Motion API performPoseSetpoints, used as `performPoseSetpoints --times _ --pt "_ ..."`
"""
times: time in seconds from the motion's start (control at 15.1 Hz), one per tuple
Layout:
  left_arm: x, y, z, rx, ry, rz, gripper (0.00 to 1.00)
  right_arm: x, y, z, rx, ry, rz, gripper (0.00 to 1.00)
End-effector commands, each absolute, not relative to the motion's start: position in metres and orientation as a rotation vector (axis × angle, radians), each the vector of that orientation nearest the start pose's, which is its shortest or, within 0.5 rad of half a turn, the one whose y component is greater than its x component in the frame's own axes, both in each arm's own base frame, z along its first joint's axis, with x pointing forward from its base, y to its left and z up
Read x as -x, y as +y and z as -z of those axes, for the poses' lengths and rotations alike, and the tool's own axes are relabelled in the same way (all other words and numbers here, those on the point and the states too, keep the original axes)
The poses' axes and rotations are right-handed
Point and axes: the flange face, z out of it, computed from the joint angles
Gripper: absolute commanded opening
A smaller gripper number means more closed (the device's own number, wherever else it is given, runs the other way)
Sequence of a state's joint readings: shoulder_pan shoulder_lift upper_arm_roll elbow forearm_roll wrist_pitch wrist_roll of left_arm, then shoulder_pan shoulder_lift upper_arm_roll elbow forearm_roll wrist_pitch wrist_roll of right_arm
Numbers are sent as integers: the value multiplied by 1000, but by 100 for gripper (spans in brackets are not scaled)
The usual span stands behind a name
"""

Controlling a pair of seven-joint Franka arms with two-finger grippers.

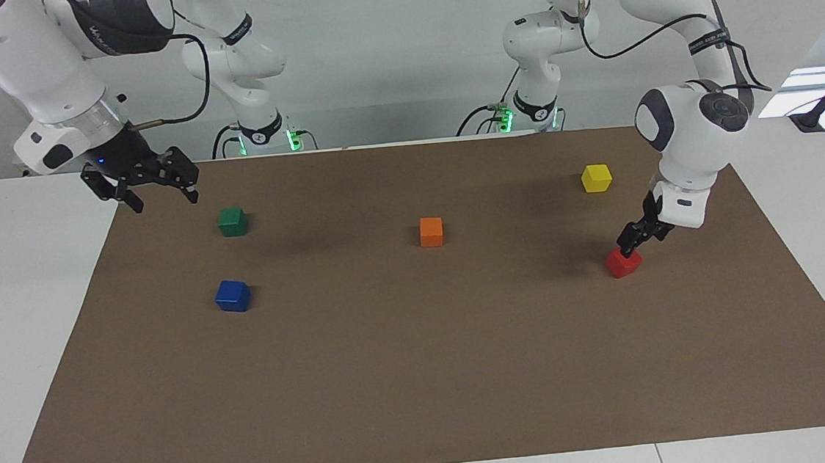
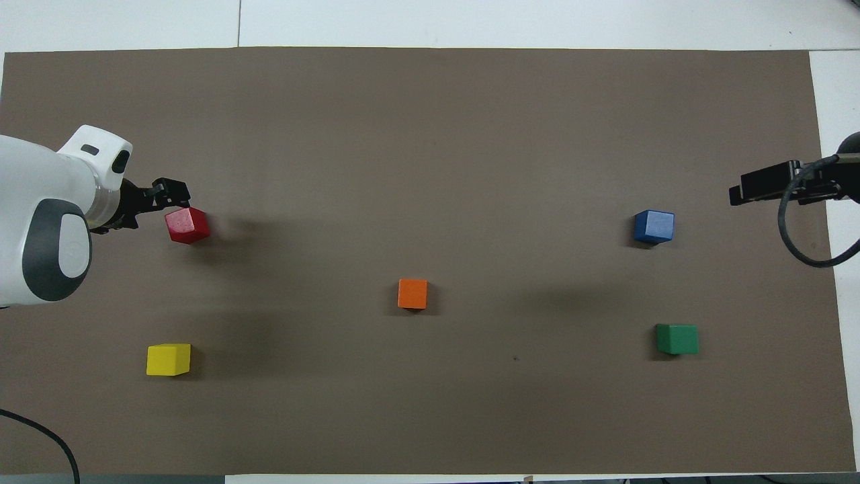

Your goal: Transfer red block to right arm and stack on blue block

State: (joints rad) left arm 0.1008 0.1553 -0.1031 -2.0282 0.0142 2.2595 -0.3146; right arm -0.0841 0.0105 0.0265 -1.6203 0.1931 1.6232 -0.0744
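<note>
Facing view: right gripper (image 1: 155, 193) is seen raised by the green block (image 1: 233, 221), jaws apart | left gripper (image 1: 636, 240) jaws apart, tips right at the red block (image 1: 623, 263), contact can't be told | overhead: blue block (image 2: 654, 226) sits well apart.

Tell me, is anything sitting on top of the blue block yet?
No. The blue block has a bare top in both views. The red block sits on the brown mat, with the open left gripper just above it.

wall (image 1: 398, 48): pale grey | table (image 1: 21, 306): white | mat (image 1: 424, 378): brown
</note>
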Motion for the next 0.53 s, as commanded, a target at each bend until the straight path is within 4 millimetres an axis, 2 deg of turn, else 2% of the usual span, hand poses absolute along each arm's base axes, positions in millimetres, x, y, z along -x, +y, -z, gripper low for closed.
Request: performPoseSetpoints --times 0.0,0.27,0.4,0.46 --pt "-584 -4 -361 3122 -492 163 100 -563 -2 -600 2750 -47 47 100" --pt "-584 -6 -328 3131 -472 157 100 -579 20 -582 2413 -41 74 100" --pt "-586 -21 -307 3140 -436 137 100 -583 33 -559 2233 22 46 100" --pt "-585 -22 -305 3140 -433 120 100 -583 38 -545 2143 39 49 100"
